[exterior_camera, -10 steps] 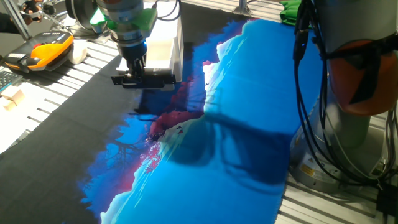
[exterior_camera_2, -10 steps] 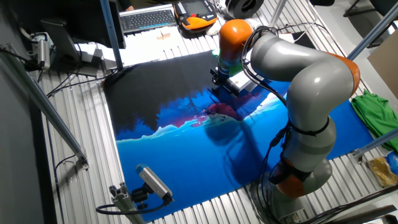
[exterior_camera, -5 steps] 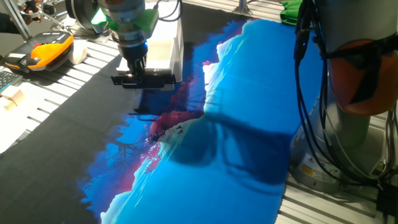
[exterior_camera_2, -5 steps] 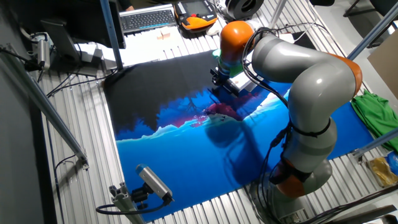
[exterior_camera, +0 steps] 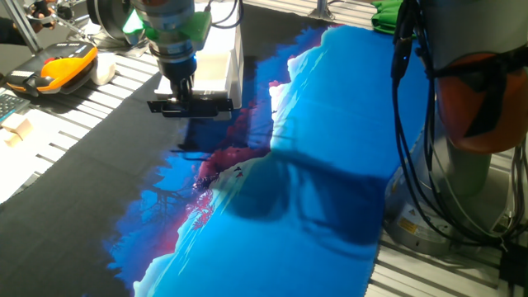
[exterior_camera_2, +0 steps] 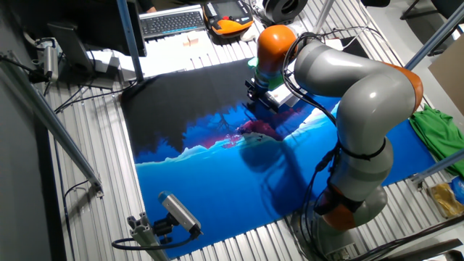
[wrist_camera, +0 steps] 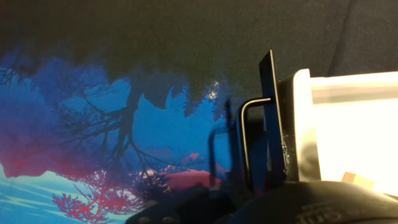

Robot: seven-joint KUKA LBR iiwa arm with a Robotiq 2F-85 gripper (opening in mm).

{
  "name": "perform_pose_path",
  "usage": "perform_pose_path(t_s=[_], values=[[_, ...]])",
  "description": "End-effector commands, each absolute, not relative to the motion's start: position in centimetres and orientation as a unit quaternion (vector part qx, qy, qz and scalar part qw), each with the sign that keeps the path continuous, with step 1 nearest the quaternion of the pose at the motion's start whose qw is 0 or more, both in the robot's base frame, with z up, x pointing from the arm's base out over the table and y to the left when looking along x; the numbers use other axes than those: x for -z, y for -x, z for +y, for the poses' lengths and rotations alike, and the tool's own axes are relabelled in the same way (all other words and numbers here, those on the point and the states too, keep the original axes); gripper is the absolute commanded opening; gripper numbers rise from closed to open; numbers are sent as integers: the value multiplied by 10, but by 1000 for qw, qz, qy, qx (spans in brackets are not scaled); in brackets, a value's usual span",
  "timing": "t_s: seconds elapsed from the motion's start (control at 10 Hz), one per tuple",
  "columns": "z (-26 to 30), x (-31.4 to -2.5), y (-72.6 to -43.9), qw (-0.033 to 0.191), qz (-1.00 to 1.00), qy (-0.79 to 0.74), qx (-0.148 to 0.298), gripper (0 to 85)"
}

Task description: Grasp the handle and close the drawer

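The white drawer (exterior_camera: pixel 211 71) stands pulled out of its small white cabinet (exterior_camera: pixel 238 51) at the back of the mat. Its black front (exterior_camera: pixel 191 106) faces the mat. In the hand view the handle (wrist_camera: pixel 244 140) is a thin black bar just in front of the drawer's black front plate (wrist_camera: pixel 272 112), with the white drawer (wrist_camera: pixel 348 124) behind. My gripper (exterior_camera: pixel 185 96) holds still over the handle, fingers close together. It also shows in the other fixed view (exterior_camera_2: pixel 254 93). My fingertips are blurred in the hand view.
An orange-black device (exterior_camera: pixel 62 66) and a small wooden block (exterior_camera: pixel 16 128) lie left of the mat. A keyboard (exterior_camera_2: pixel 172 22) lies at the back. The blue-and-black mat (exterior_camera: pixel 313 190) covers the table. A green cloth (exterior_camera_2: pixel 438 138) lies right. The arm's base (exterior_camera_2: pixel 355 203) stands at the front.
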State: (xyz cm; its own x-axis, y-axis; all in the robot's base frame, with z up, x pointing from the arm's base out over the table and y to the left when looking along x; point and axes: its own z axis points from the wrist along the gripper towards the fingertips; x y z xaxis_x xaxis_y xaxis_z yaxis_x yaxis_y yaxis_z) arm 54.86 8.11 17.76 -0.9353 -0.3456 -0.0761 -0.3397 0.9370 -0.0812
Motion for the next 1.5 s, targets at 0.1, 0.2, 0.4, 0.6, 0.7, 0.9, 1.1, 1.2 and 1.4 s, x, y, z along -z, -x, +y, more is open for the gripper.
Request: perform_pose_path(t_s=[0.1,0.2,0.4,0.6,0.7,0.9,1.1,1.2,1.4], values=[[81,-178,-549,46,982,180,32,340],[81,-178,-549,47,982,183,30,340],[82,-178,-549,47,980,192,25,170],[83,-178,-550,46,979,197,25,170],[83,-178,-550,45,979,197,28,170],[83,-178,-550,45,979,196,34,170],[83,-177,-552,45,979,195,38,340],[83,-176,-553,44,979,196,39,340],[83,-176,-553,45,979,196,38,340]])
